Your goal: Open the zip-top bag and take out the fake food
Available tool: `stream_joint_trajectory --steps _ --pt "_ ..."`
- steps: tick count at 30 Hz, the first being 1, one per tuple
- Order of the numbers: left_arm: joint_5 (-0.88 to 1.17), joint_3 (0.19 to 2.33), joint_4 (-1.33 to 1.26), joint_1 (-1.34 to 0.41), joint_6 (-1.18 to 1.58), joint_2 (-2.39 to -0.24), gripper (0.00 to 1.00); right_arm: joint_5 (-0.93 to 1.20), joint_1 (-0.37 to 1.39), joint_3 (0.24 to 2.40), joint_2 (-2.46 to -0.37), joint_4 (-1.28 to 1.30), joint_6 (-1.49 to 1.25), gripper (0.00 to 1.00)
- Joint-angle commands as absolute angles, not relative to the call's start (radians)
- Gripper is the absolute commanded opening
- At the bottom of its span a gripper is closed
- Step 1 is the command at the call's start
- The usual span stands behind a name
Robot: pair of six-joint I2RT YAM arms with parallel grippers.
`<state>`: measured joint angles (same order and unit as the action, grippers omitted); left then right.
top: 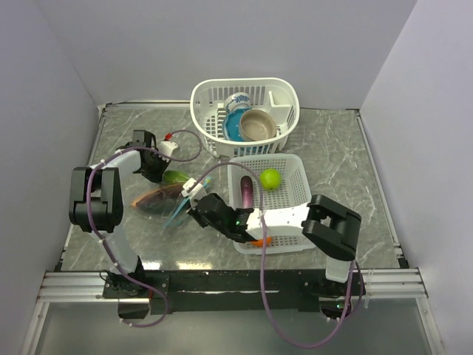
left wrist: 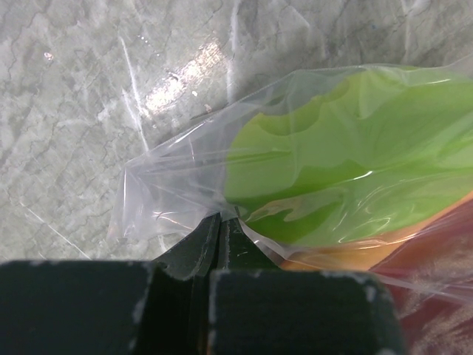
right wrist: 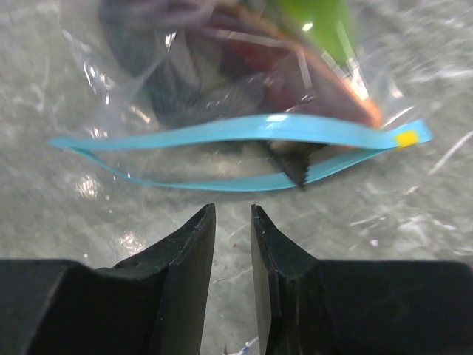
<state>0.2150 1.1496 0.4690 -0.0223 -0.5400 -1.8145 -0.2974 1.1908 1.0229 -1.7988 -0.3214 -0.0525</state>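
Your right gripper [right wrist: 231, 211], bottom centre of its wrist view: jaws a narrow slit apart, nothing between them, tips just short of the zip strip [right wrist: 244, 129].

Your left gripper [left wrist: 219, 222], bottom of its wrist view: jaws pressed together on a fold of clear film at the bag end away from the strip.

Zip-top bag [top: 164, 194], left of centre in the overhead view: lies flat on the table [top: 332, 148] between both grippers. The teal strip is parted into a slim mouth, with a yellow tab at its right end.

Fake food inside the bag: green piece [left wrist: 332, 170] filling the right of the left wrist view, with a reddish-orange piece [left wrist: 443, 251] below it at lower right.

Fake food outside the bag: aubergine [top: 246, 192] and green ball [top: 270, 178] in the white mesh tray [top: 266, 158], right of centre. An orange piece [top: 260, 241] shows at the tray's near edge.

White basket [top: 244, 80], top centre: holds a blue bowl [top: 230, 127] and a tan bowl [top: 257, 124].
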Motion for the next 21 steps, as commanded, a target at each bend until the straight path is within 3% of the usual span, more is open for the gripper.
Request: stream_joint_trajectory --steps 1,10,13,14,15,21 --pt "0.242 1.15 0.483 -0.012 -0.557 -1.79 0.01 -0.262 1.184 1.091 -1.833 -0.397 -0.026 0.37" --pt "0.265 1.147 0.494 -0.011 -0.555 -1.779 0.01 -0.222 1.14 1.229 -2.015 -0.413 -0.028 0.67" --pt "0.265 1.14 0.494 -0.012 -0.561 -1.776 0.01 -0.219 1.129 1.287 -2.071 -0.399 -0.009 0.81" --pt "0.265 1.138 0.494 -0.011 -0.564 -1.775 0.01 -0.218 1.129 1.299 -2.078 -0.402 -0.009 0.92" --pt "0.262 1.135 0.492 -0.011 -0.568 -1.775 0.01 -0.212 1.129 1.299 -2.083 -0.411 0.029 0.96" --pt "0.267 1.146 0.495 -0.009 -0.572 -1.787 0.01 -0.158 1.129 1.27 -2.095 -0.54 0.126 1.0"
